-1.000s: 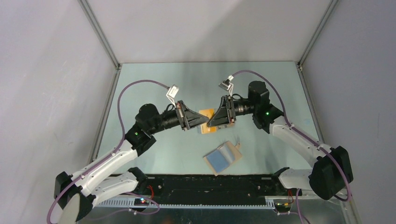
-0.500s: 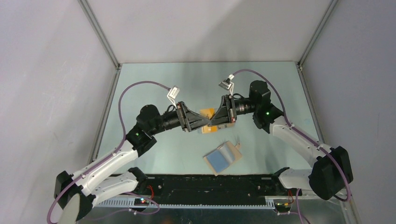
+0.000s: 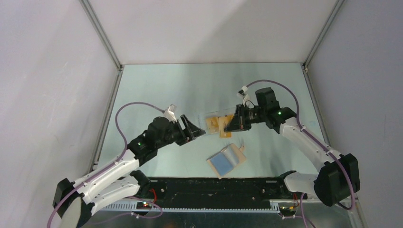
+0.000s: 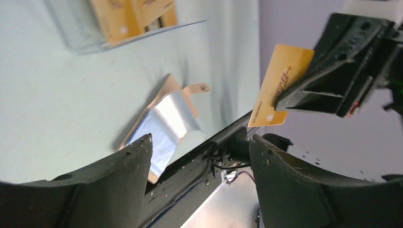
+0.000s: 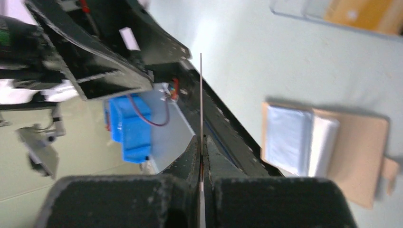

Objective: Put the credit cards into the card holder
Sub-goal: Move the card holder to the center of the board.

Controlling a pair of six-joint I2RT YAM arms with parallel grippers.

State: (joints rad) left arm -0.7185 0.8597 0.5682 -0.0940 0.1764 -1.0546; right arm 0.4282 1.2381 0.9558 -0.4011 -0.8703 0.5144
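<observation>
My right gripper point(image 3: 228, 128) is shut on one orange-yellow credit card point(image 4: 280, 83), held above the table. In the right wrist view that card point(image 5: 201, 90) shows edge-on between the pressed jaws of the right gripper point(image 5: 201, 138). My left gripper point(image 3: 196, 129) stands open and empty to the left of it, its fingers point(image 4: 119, 180) wide apart. The card holder point(image 3: 227, 160) lies open near the front edge, tan with light blue panels point(image 5: 290, 137), and also shows in the left wrist view point(image 4: 164, 126). More credit cards point(image 3: 214, 124) lie in the clear tray.
A clear plastic tray point(image 4: 71, 28) with the remaining cards sits between and behind the two grippers. The black base rail point(image 3: 214, 185) runs along the table's near edge, just below the card holder. Grey walls enclose the table on three sides.
The left gripper opened, let go of the card and drew back to the left. The right gripper shut on that card and carried it slightly right.
</observation>
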